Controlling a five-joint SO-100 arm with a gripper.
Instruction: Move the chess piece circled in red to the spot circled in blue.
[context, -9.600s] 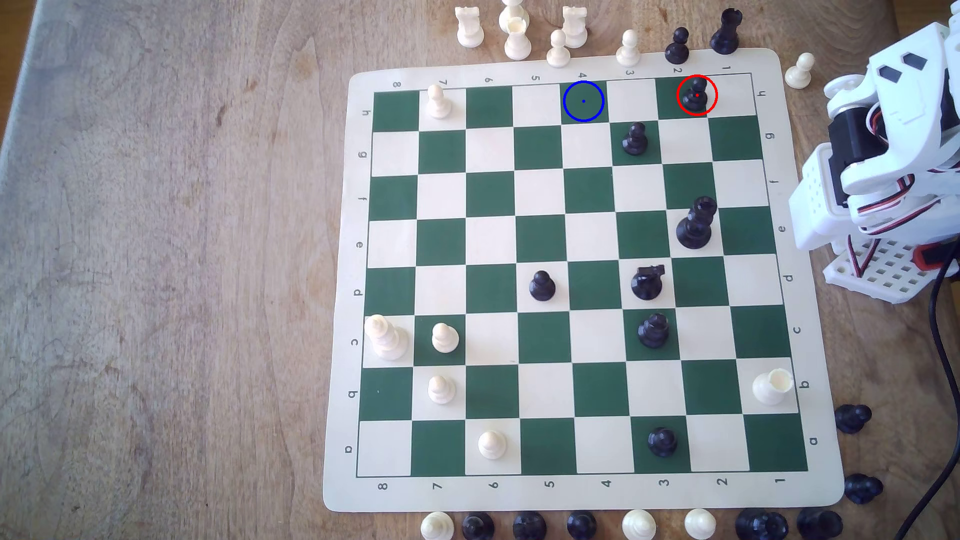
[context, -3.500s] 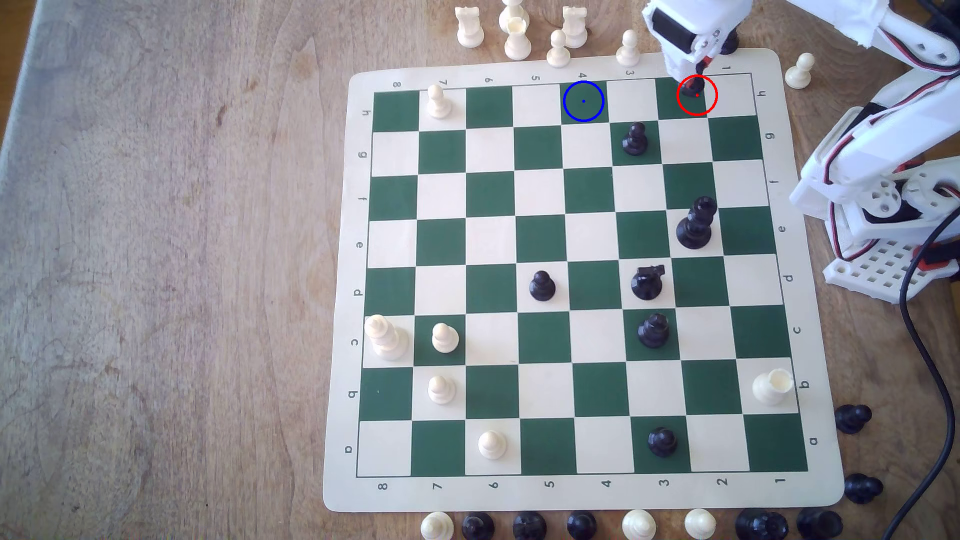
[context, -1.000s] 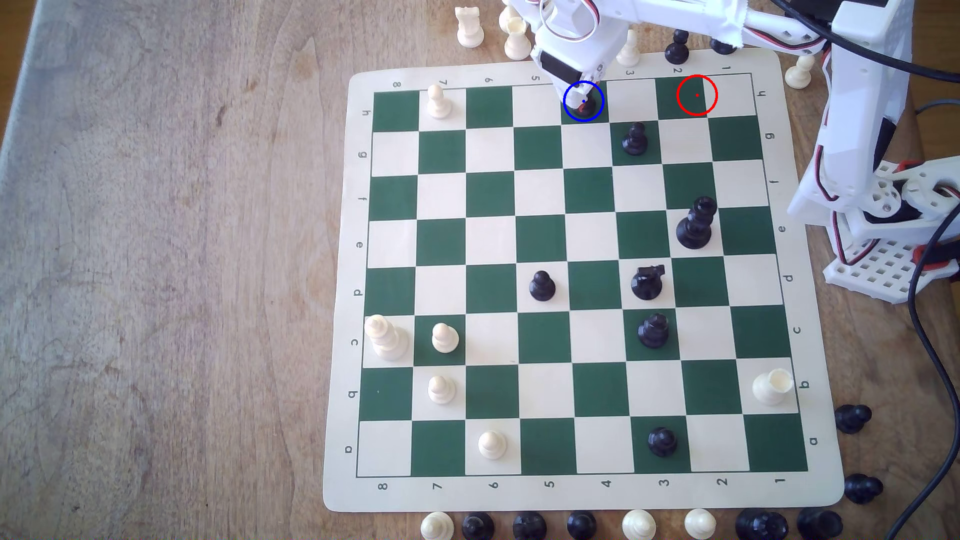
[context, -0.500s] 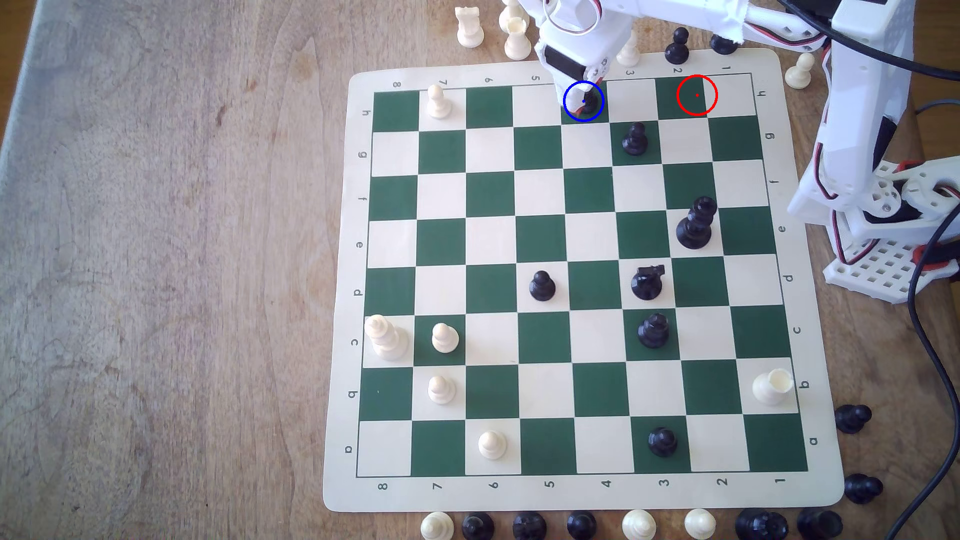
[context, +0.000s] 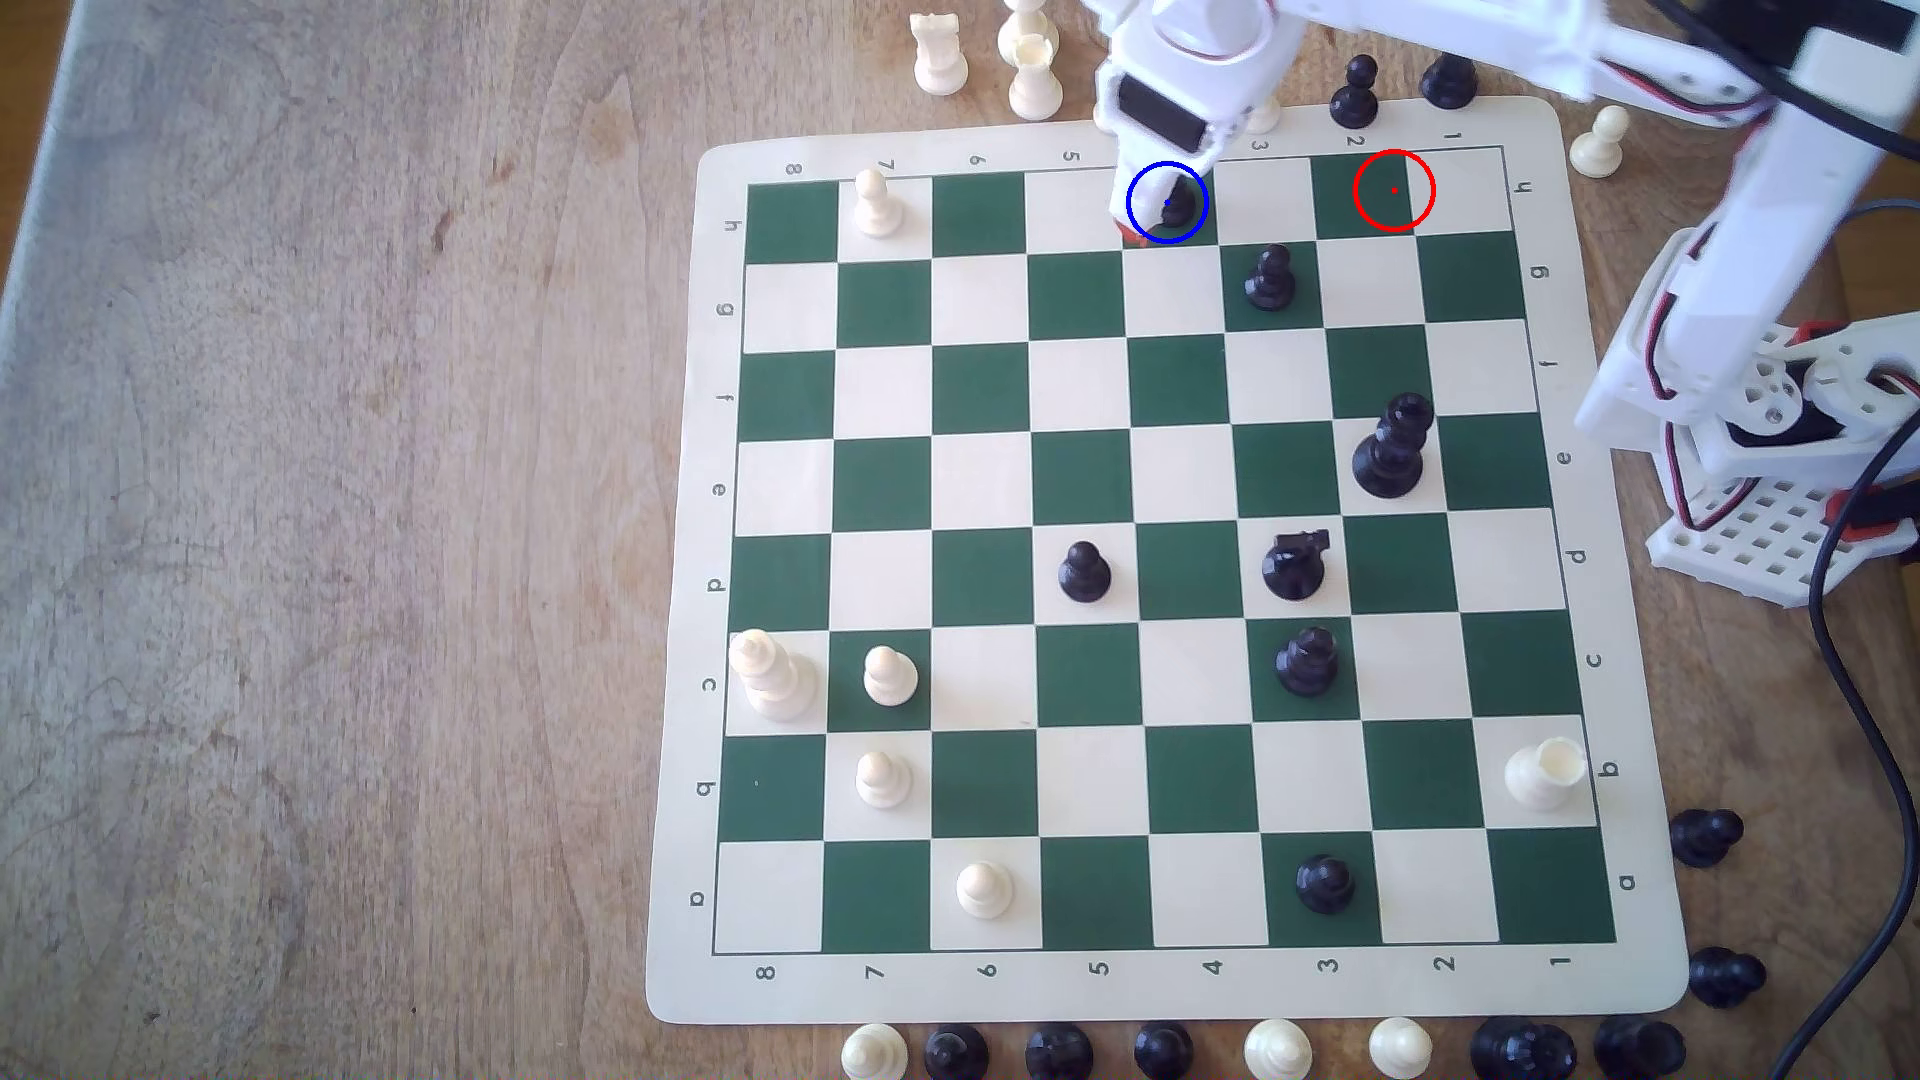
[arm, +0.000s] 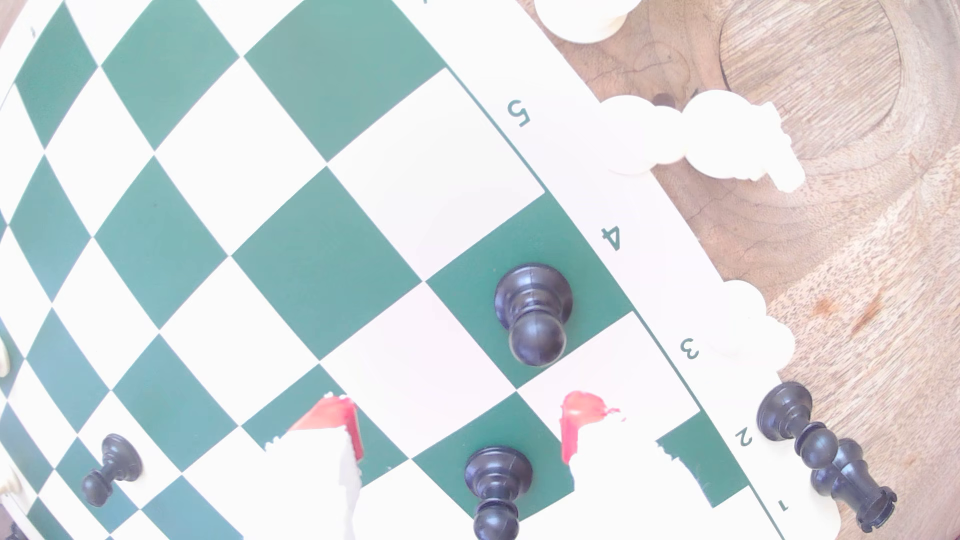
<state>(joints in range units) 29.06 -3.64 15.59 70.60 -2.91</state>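
Counted on the chessboard (context: 1039, 987): seven black pieces, six white. One blue ring, one red ring (context: 1394, 190).

Black pawn (context: 1175, 211) (arm: 532, 311) upright on the blue-ringed green square (context: 1201, 238), at the numeral 4 on the board's edge.

Gripper (arm: 460, 415) spread wide, two red-tipped fingers (arm: 337, 420) well apart, gripping nothing. Pawn clear of both tips in the wrist view, standing just beyond the gap between them, touching neither.
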